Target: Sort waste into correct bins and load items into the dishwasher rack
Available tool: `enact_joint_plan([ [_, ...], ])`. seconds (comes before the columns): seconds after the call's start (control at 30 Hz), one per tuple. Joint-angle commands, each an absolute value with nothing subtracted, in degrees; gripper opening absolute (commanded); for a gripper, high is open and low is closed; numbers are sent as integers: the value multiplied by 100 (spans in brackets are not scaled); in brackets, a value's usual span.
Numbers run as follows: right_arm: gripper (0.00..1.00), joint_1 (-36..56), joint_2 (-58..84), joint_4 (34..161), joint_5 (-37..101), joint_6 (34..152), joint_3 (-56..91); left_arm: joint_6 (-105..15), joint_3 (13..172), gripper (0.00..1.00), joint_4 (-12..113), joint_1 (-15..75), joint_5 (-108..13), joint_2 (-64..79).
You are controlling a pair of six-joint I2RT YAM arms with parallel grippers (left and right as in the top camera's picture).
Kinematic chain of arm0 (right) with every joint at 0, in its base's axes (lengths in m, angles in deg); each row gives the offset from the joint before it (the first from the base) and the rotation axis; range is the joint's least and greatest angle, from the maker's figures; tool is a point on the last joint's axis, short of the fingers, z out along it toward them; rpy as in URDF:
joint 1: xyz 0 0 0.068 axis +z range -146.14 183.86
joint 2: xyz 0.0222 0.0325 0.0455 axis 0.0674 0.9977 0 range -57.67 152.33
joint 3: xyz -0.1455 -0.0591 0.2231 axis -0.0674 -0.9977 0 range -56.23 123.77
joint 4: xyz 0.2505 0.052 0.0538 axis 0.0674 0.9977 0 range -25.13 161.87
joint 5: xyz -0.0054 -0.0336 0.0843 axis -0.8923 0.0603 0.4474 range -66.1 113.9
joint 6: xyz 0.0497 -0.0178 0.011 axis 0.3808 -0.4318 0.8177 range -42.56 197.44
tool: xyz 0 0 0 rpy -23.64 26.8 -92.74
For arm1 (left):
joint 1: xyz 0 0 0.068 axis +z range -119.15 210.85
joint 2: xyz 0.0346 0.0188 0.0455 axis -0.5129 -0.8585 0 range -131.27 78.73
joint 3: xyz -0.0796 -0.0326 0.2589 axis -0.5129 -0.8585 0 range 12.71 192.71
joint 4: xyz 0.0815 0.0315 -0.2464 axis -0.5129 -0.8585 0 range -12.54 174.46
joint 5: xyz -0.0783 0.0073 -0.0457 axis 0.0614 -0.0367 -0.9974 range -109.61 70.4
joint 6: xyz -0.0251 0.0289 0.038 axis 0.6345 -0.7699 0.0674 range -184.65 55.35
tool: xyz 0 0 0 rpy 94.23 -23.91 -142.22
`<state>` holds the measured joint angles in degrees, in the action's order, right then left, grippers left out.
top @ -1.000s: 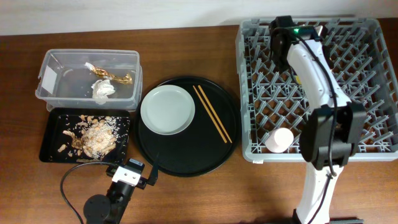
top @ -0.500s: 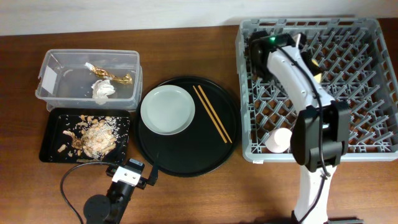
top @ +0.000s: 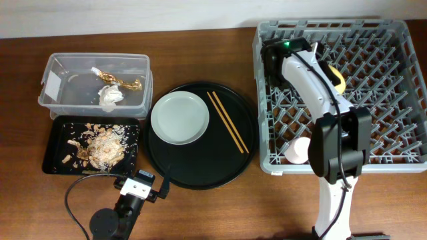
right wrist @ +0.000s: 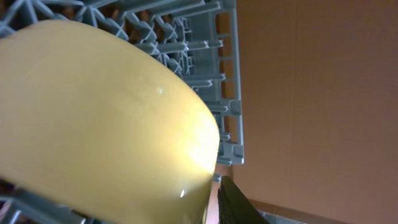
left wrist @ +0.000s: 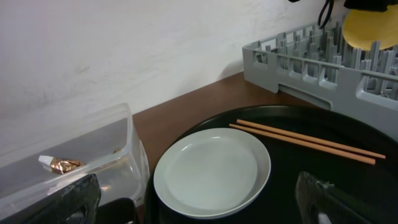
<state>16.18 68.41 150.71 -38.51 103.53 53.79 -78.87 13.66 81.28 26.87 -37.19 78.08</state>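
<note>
Watching right arm over dishwasher rack (top: 393, 100): grey plastic crate, grid floor, upright pegs. Smooth glossy yellow bowl (top: 335, 77) hangs above pegs, rack's far half, left of middle, beside white forearm. Grasping it at rim is right gripper (right wrist: 214, 194); one dark finger (right wrist: 235, 204) against rim, other hidden by bowl. Spread wide and holding nothing, left gripper (left wrist: 196, 186) faces pale round plate (left wrist: 211, 171) and thin wooden chopsticks (left wrist: 308, 140). Since a second ago: wrist swung left along rack's far edge, more bowl showing
</note>
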Motion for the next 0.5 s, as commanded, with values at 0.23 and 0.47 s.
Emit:
enact_joint_plan([
  [0.23,44,2728,5751,15620,3486,8320,6879,-7972,1318,100,8141,2728,-3723,7832],
  [0.47,36,3524,5799,12571,3377,8626,3506,-7972,1318,100,8143,2728,-3723,7832],
])
